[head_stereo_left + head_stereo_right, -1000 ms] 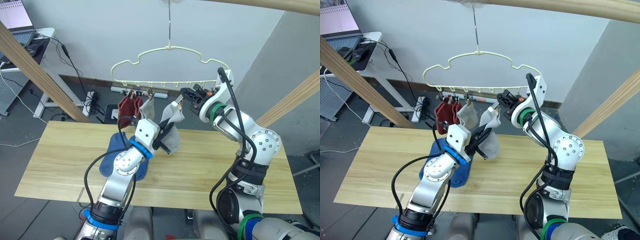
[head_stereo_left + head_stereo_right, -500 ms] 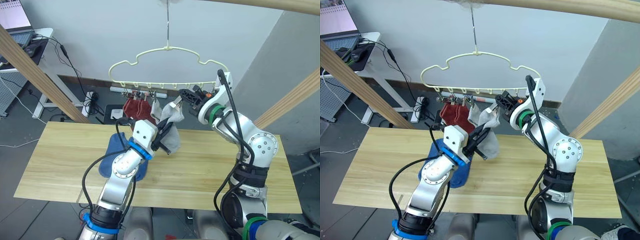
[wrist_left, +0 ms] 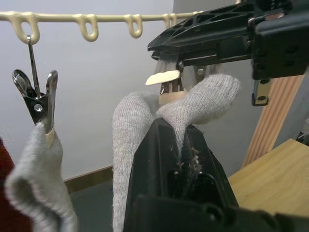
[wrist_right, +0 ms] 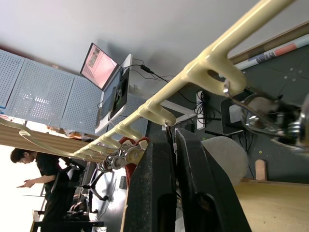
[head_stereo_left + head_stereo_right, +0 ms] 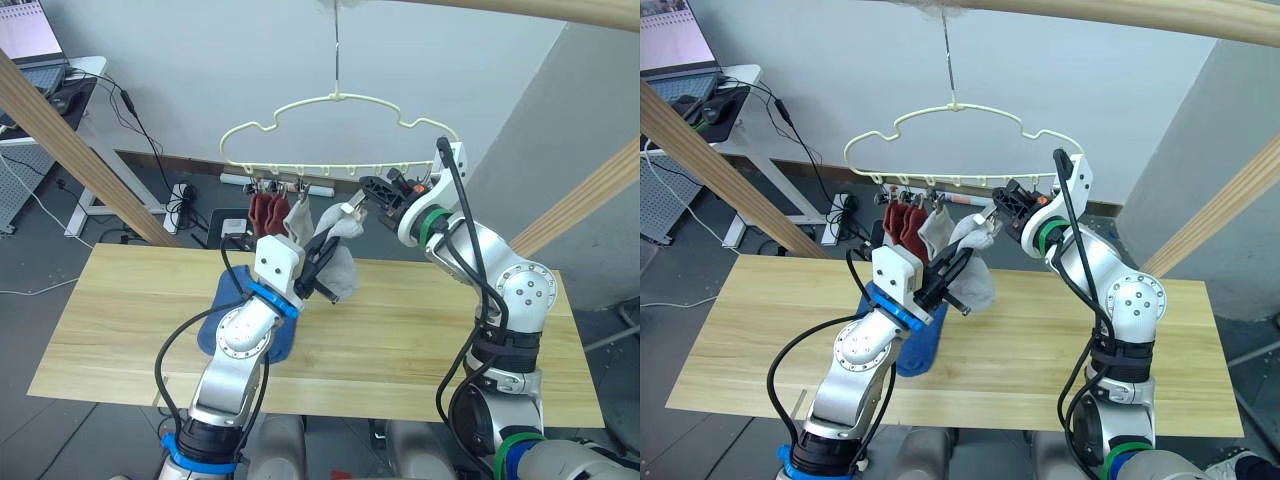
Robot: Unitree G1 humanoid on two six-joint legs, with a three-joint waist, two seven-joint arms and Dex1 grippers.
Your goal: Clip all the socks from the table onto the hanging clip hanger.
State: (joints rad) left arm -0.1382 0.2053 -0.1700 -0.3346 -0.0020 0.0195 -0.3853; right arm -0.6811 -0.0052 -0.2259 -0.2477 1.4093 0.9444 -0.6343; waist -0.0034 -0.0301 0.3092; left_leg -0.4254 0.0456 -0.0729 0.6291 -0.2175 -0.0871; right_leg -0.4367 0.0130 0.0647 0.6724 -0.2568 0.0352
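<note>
The left claw (image 5: pixel 958 268), clamped on a grey sock (image 5: pixel 975 285), has risen closer to the clip hanger (image 5: pixel 960 128), where the right claw (image 5: pixel 992 215) apparently pinches a clip (image 3: pixel 169 83).

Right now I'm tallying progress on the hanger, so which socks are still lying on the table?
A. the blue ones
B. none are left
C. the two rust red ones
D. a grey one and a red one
A. The blue socks lie on the table under the left arm, while the red socks already hang from the clip hanger and the left gripper holds up a grey sock.
</note>
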